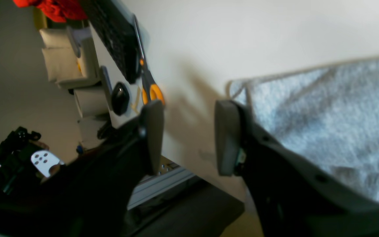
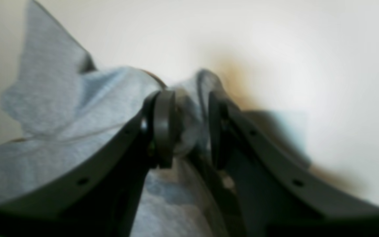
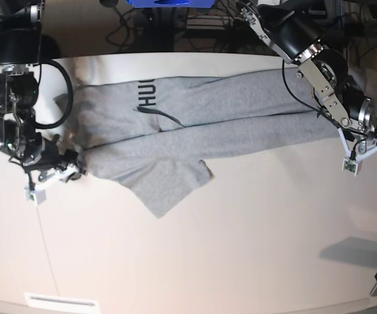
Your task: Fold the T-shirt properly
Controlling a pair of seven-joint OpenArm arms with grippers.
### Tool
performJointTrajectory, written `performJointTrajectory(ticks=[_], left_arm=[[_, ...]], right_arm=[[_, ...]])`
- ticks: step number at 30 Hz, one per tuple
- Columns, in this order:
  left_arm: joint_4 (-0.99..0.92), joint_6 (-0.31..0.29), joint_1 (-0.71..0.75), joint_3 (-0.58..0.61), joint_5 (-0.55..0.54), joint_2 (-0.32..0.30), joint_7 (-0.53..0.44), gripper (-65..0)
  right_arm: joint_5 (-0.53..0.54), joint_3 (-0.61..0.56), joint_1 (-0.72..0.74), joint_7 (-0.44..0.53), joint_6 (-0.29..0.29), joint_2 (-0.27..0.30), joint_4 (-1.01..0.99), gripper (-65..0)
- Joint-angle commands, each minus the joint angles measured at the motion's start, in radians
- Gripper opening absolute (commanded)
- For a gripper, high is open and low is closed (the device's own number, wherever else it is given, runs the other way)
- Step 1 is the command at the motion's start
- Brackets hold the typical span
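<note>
Base view: T-shirt (image 3: pixel 195 127) half-folded lengthwise (sleeve still splayed); left gripper (image 1: pixel 188 138) gapes empty, right gripper (image 2: pixel 186 128) hovers open above cloth.

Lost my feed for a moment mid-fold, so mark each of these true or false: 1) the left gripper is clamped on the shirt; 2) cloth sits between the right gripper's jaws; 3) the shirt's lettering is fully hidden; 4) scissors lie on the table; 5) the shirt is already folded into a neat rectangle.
1) False. The left gripper stands open with nothing between its jaws; the T-shirt edge lies beside it.
2) False. Grey fabric lies below the open jaws of the right gripper.
3) False. Black lettering shows in part near the far edge.
4) True. Orange-handled scissors lie on the table.
5) False. It lies stretched long, with one sleeve sticking out.
</note>
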Motion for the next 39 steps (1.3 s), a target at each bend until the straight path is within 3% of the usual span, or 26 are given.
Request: performJointTrajectory(ticks=[1, 6, 11, 16, 24, 29, 39], left_arm=[[0.026, 0.010, -0.014, 0.002, 0.007, -0.009, -0.001, -39.3], [0.029, 0.010, -0.037, -0.007, 0.001, -0.012, -0.001, -39.3], [-0.013, 0.010, -0.147, -0.116, 0.010, -0.014, -0.001, -39.3], [-0.096, 0.010, -0.196, -0.148, 0.007, -0.083, -0.001, -39.5], [0.030, 0.010, -0.065, -0.159, -0.007, -0.086, -0.006, -39.6], [0.033, 0.010, -0.014, -0.196, -0.074, -0.103, -0.006, -39.6], [0.029, 0.010, 0.008, -0.219, -0.079, -0.107, -0.006, -39.6]], right_arm=[[0.012, 0.008, 0.021, 0.012, 0.002, 0.015, 0.025, -47.7], [0.012, 0.008, 0.028, 0.020, 0.002, 0.015, 0.034, -47.9], [0.015, 0.001, 0.095, 0.010, 0.010, 0.014, 0.034, -47.9], [0.016, -0.150, 0.215, -0.043, 0.068, 0.011, 0.031, -43.5], [0.010, -0.357, 0.336, -0.060, 0.079, -0.063, -0.129, -42.7], [0.010, -0.504, 0.423, 0.027, 0.079, -0.064, -0.287, -42.5], [0.010, -0.570, 0.557, 0.040, 0.082, -0.127, -0.457, -41.4]])
